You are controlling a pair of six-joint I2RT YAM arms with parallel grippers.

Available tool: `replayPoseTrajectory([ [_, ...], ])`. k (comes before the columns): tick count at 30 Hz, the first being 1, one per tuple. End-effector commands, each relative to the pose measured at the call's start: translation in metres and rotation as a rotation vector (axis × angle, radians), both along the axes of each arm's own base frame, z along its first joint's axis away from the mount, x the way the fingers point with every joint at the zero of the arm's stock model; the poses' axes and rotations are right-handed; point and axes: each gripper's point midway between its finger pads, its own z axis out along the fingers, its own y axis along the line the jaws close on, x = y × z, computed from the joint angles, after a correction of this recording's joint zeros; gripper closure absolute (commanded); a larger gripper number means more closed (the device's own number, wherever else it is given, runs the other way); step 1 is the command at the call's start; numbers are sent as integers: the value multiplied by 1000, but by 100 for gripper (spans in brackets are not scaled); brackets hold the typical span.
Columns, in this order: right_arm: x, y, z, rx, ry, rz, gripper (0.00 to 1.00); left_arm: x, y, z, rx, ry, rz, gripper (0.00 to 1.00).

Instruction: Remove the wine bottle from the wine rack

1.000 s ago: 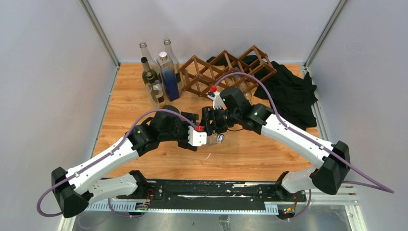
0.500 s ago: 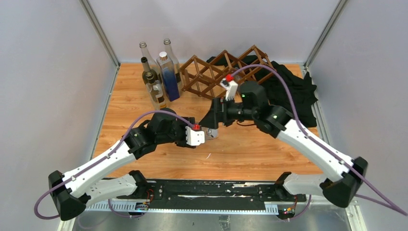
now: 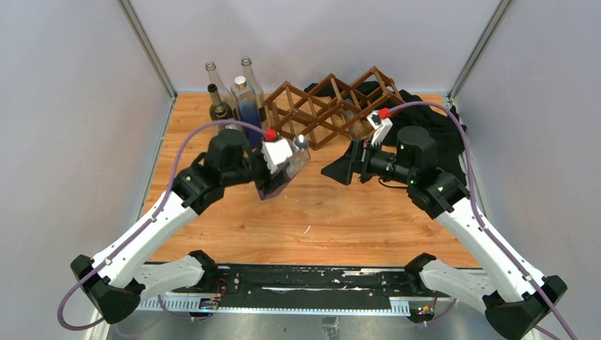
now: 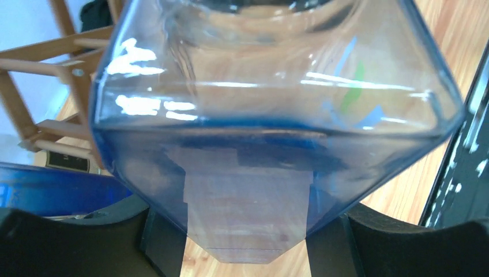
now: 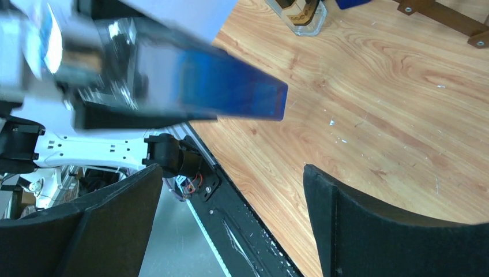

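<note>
My left gripper (image 3: pixel 273 180) is shut on a square clear bottle with blue liquid (image 3: pixel 289 163) and holds it tilted above the table, its silver cap towards the wine rack (image 3: pixel 333 106). In the left wrist view the bottle (image 4: pixel 277 104) fills the frame between my black fingers (image 4: pixel 63 242). The dark brown lattice rack stands at the back centre. My right gripper (image 3: pixel 339 170) is open and empty, to the right of the bottle, and apart from it. In the right wrist view the bottle (image 5: pixel 219 86) is at the upper left, beyond the open gripper (image 5: pixel 230 225).
Several other bottles (image 3: pixel 237 95) stand at the back left beside the rack. A black cloth (image 3: pixel 432 134) lies at the back right behind the rack. A bottle base (image 5: pixel 300 14) and rack feet (image 5: pixel 450 17) show in the right wrist view.
My left gripper has lifted the bottle up. My right gripper has drawn back to the right, away from the bottle.
</note>
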Motion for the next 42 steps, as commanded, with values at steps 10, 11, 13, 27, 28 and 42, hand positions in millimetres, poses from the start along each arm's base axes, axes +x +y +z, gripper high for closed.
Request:
replayPoseTrajectory([
  [10,-2,37,34,139,-234,180,4,-33,-17,79,-317,354,-230,100],
  [11,-4,44,39,149,-253,198,4,-38,-18,78,-319,376,-248,100],
  [13,-9,59,42,156,-277,244,4,-44,-18,78,-327,397,-269,100],
  [27,-19,106,66,230,-357,354,10,-71,-13,66,-291,508,-342,100],
  [28,-18,109,64,228,-353,363,14,-72,-12,66,-288,509,-347,100],
  [42,21,106,49,29,-402,226,100,-14,39,50,-192,497,17,0],
])
